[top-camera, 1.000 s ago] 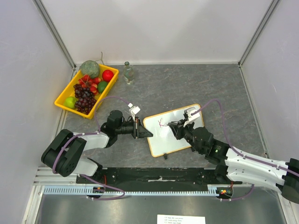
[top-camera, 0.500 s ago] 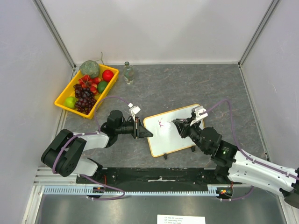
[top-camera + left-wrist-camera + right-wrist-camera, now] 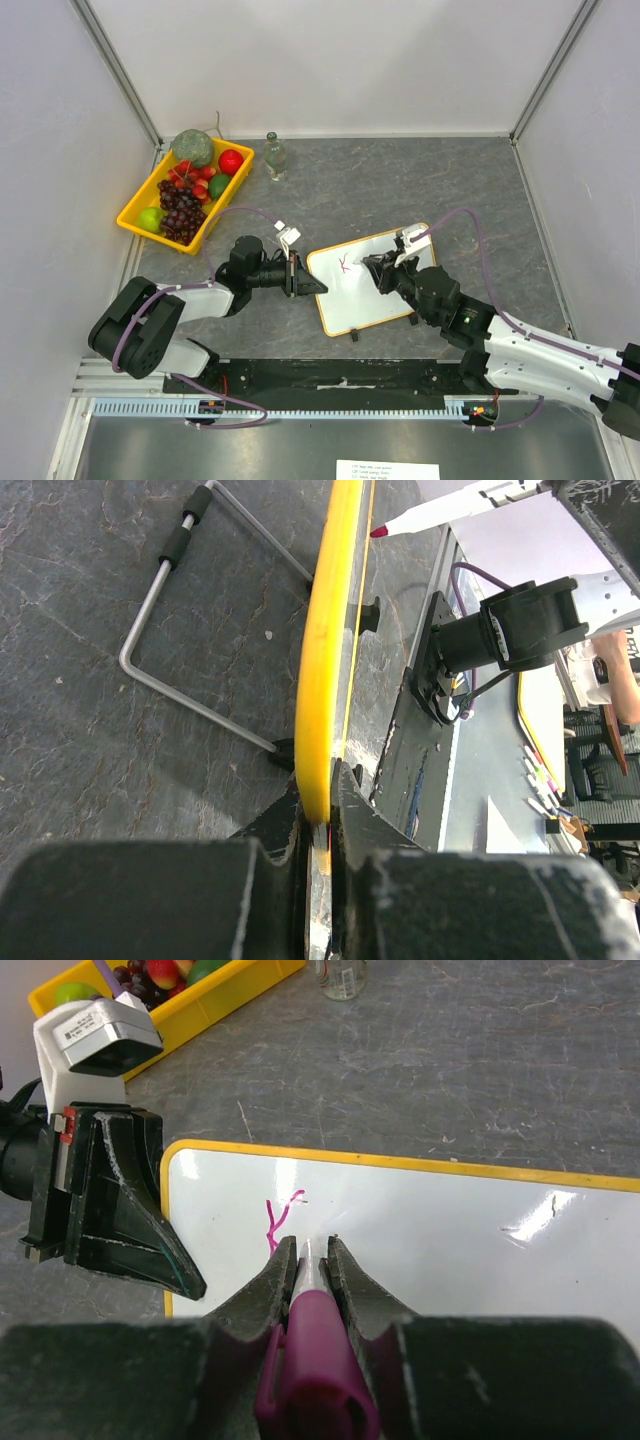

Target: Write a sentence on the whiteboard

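Observation:
The whiteboard, white with a yellow frame, stands tilted on the grey table with a short magenta mark near its left end. My left gripper is shut on the board's left edge; in the left wrist view the yellow frame runs straight out from between the left gripper's jaws. My right gripper is shut on a magenta-capped marker. The right gripper points nearly level at the board just right of the mark. The marker's tip is hidden in the right wrist view.
A yellow tray of fruit stands at the back left, with a small glass bottle to its right. A wire stand props up the board on the table. Cage walls close in the left, right and back.
The right arm swung a little to the right and back to the left, holding the marker in front of the board. The left arm and the whiteboard have not moved.

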`<action>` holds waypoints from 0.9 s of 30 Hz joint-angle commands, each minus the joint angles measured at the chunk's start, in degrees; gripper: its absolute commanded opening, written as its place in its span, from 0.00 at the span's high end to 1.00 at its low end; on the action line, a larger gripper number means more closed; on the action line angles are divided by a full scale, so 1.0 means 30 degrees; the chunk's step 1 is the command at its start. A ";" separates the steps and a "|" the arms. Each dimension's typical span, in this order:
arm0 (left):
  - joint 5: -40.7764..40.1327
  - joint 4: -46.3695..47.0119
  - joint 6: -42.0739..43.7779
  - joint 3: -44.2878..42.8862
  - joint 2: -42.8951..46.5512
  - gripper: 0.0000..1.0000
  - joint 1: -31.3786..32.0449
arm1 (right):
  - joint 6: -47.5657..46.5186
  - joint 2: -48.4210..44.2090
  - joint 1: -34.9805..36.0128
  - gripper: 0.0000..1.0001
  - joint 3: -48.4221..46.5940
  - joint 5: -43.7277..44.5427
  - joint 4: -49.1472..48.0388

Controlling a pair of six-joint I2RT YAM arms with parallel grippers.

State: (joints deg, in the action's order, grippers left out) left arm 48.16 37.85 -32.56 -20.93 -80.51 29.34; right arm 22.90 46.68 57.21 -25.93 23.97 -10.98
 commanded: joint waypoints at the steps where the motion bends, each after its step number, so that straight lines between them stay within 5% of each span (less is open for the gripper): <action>1: -0.1845 -0.1687 0.2151 0.0208 -0.0380 0.98 0.0033 | 0.0307 0.0027 -0.0057 1.00 -0.0204 -0.0254 -0.1437; 27: -0.1845 -0.1717 0.2151 0.0208 -0.0351 0.98 0.0004 | 0.0864 0.0028 -0.0964 1.00 0.0266 0.1592 0.0058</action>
State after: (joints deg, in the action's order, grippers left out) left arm 48.12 37.69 -32.56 -20.95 -80.51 29.32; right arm 25.15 47.29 55.33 -25.50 24.97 -12.36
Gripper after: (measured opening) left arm 0.091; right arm 0.204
